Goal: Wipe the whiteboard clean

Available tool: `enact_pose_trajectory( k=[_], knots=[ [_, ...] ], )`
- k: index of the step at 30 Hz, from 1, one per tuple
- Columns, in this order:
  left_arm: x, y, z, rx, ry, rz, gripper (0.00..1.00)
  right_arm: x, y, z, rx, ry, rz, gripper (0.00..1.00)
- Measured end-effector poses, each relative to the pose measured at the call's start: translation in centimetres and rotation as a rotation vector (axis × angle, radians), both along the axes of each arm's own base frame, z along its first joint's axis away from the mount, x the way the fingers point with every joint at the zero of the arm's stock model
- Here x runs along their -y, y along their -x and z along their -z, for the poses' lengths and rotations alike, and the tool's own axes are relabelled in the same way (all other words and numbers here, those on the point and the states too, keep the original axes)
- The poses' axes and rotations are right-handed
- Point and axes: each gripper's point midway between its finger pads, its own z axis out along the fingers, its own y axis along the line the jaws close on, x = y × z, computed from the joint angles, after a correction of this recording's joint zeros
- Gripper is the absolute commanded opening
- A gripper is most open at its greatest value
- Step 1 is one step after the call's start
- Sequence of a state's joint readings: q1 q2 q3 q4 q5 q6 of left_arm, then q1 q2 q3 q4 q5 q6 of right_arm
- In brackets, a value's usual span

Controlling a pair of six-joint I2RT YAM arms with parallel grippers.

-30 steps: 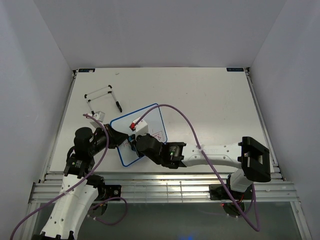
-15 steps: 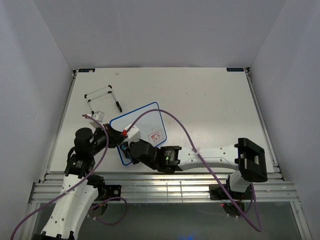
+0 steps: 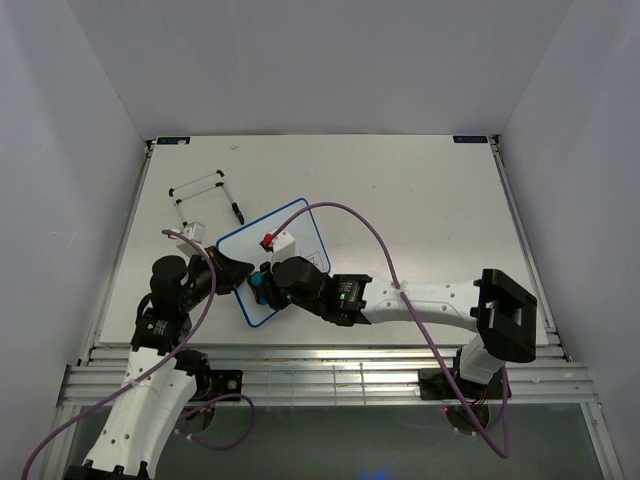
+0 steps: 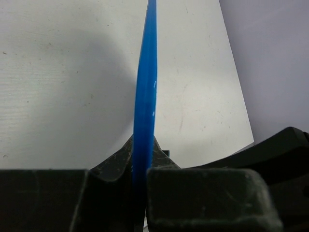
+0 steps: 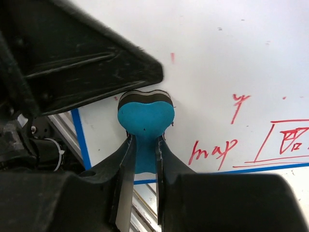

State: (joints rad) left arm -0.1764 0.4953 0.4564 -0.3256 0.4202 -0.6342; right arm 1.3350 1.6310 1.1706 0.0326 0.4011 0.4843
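Note:
The whiteboard [image 3: 295, 222], white with a thin blue frame, is held tilted above the table's near left. Red handwriting [image 5: 212, 151] remains on it near the right gripper. My left gripper [image 3: 232, 272] is shut on the whiteboard's blue edge [image 4: 146, 96], seen edge-on in the left wrist view. My right gripper [image 3: 262, 283] is shut on the small blue bow-shaped eraser [image 5: 145, 121] and presses it against the board's surface near the left gripper. The board's near half is hidden under the right arm in the top view.
A white-and-black wire stand [image 3: 205, 195] stands behind the board at the far left. A small white block with a red top [image 3: 278, 241] rides on the right wrist. Purple cables [image 3: 380, 250] loop over the table. The metal rail [image 3: 330, 365] runs along the near edge.
The right gripper with the eraser swept left toward the board's near-left corner, then back right and farther. The board shifted slightly. The left gripper kept its hold.

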Motion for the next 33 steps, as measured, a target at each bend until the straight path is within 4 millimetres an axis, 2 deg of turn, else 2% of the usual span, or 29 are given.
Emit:
enact_pose_trajectory(
  k=[3, 8, 18, 24, 30, 33],
  knots=[
    [-0.1, -0.1, 0.2, -0.012, 0.012, -0.016, 0.0, 0.3, -1.0, 0.2, -0.033, -0.012, 0.019, 0.08],
    [-0.3, -0.4, 0.3, -0.013, 0.013, -0.035, 0.0, -0.1, -1.2, 0.2, -0.048, 0.004, 0.013, 0.08],
    [-0.5, -0.4, 0.4, -0.017, 0.019, -0.045, 0.0, -0.7, -0.2, 0.0, 0.023, 0.084, -0.027, 0.08],
    [-0.5, -0.4, 0.4, -0.019, 0.02, -0.045, 0.0, -1.7, 1.1, -0.7, 0.092, 0.102, -0.095, 0.08],
    [-0.5, -0.3, 0.4, -0.019, 0.02, -0.044, 0.0, -1.6, 1.0, -0.6, 0.111, 0.11, -0.1, 0.08],
    [-0.4, -0.3, 0.5, -0.022, 0.02, -0.042, 0.0, -1.1, 0.3, -0.4, 0.096, 0.07, -0.091, 0.08]
  ],
)
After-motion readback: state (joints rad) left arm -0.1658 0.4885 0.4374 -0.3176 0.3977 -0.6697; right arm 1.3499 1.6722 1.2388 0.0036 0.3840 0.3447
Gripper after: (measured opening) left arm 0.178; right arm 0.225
